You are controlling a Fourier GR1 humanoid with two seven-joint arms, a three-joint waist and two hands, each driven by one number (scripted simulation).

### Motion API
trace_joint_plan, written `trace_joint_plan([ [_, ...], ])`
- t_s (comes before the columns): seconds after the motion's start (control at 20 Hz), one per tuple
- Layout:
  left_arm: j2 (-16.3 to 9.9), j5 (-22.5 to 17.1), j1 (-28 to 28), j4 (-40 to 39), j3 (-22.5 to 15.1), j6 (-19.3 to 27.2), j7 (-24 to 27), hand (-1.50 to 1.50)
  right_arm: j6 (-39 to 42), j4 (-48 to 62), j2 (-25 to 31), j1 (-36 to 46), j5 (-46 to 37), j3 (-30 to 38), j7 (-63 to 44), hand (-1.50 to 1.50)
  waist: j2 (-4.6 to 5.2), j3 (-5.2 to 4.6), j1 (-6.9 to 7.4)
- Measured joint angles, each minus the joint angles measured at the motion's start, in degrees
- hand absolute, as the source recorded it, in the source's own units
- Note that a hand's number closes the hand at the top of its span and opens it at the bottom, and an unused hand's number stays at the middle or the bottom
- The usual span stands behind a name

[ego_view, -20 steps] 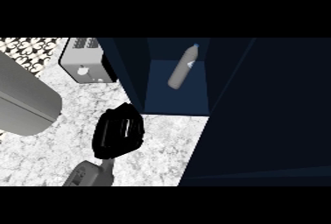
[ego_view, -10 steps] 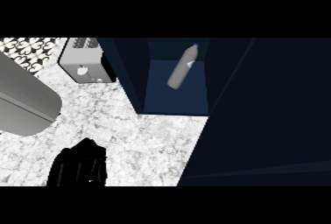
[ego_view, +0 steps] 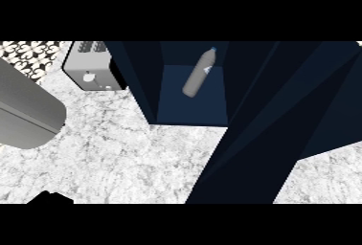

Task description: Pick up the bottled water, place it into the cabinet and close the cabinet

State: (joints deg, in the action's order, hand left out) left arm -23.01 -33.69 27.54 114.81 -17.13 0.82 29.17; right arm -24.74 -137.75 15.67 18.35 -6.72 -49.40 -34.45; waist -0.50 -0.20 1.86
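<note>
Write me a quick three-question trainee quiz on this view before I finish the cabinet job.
1. True or false: the bottle is already inside the cabinet.
2. What stands left of the cabinet on the counter? A) toaster B) kettle C) bowl
3. Fill in: the only hand showing sits at the view's lower ____ edge.

Key: 1 true; 2 A, the toaster; 3 left. The cabinet's door is open. Only a dark tip of the hand shows.
</note>
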Motion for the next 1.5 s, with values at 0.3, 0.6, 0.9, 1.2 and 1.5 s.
trace_joint_plan([
  [0.3,-3.42,-4.31,7.3,3.98,5.75,-4.8,1.42,1.5,-0.53,8.07,-10.41,11.52,0.43,5.98,-6.16,1.5,0.25,0.07,0.0],
  [0.6,-5.02,-7.14,12.81,4.82,10.19,-10.13,2.99,1.5,0.83,20.45,-14.43,20.74,6.0,15.29,-3.82,1.5,0.46,0.13,-0.02],
  [0.9,-5.59,-8.86,16.64,3.78,14.21,-15.82,4.75,1.5,6.13,32.83,-15.34,26.94,11.68,24.71,1.34,1.5,0.54,0.16,-0.19],
  [1.2,-5.47,-9.93,16.84,1.81,17.32,-18.8,4.55,1.5,11.69,47.13,-15.44,30.81,14.75,30.69,9.06,1.5,0.62,0.21,-0.33],
  [1.5,-6.21,-12.7,16.43,2.0,20.8,-20.09,1.92,1.5,15.66,57.66,-15.7,34.67,16.96,33.98,15.06,1.5,-0.24,0.27,-0.43],
])
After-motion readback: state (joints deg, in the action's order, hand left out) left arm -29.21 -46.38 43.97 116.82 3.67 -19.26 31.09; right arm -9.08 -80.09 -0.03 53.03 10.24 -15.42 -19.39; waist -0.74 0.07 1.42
